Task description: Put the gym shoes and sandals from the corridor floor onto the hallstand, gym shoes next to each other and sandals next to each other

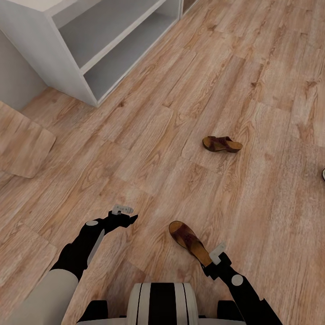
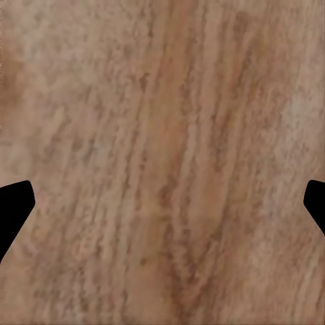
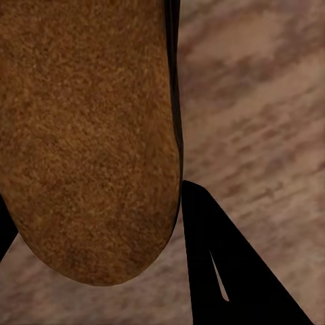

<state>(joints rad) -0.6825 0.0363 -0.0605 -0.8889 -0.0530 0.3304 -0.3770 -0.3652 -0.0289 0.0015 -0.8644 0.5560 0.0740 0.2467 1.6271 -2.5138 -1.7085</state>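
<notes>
Near sandal (image 1: 189, 241), held off the floor (image 1: 149, 135) before us: light, flat, stiff-soled we judge, best pinched across the heel edge, where our right hand (image 1: 215, 257) grips it; left hand (image 1: 123, 215) spread wide, empty.

Two sandals: near sandal (image 1: 189, 242), far sandal (image 1: 222, 144); one hallstand (image 1: 67, 58).

A brown sandal's heel (image 3: 88, 135) lies between the right gripper's (image 3: 95, 237) dark fingers (image 3: 223, 271). Wood-grain floor (image 3: 257, 101) shows beside it.
</notes>
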